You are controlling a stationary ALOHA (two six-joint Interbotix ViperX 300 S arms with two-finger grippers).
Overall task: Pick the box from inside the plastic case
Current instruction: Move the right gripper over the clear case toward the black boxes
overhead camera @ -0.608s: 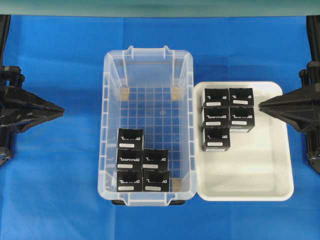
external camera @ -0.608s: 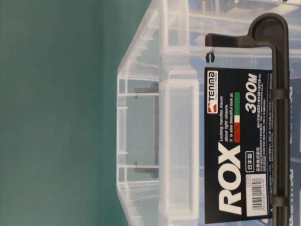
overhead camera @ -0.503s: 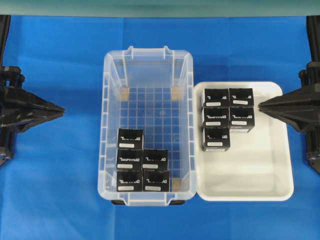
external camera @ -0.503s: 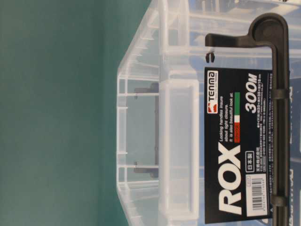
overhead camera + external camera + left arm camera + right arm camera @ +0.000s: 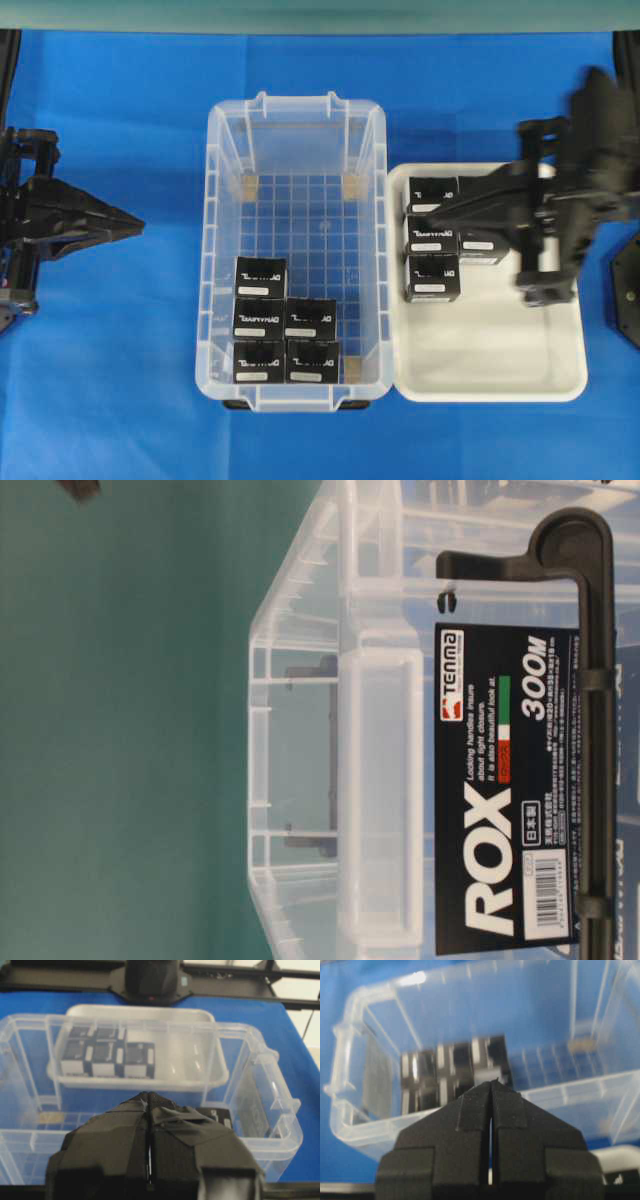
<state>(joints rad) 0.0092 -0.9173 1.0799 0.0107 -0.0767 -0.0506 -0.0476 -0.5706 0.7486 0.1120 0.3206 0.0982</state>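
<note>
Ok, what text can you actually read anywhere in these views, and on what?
On the black sticker on the plastic case, table-level view:
"ROX"
"300M"
"TENMA"
"Locking handles insure about tight closure. It is also beautiful look at." (roughly; small)
Remaining fine print and barcode: too small.
White lettering on the boxes: too blurred to read.

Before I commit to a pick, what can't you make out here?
- Tray boxes: overhead, the right arm hides part of the top two rows.
- Boxes in the plastic case: motion-blurred in the right wrist view.
- Table-level view: the case's black label blocks its contents.
</note>
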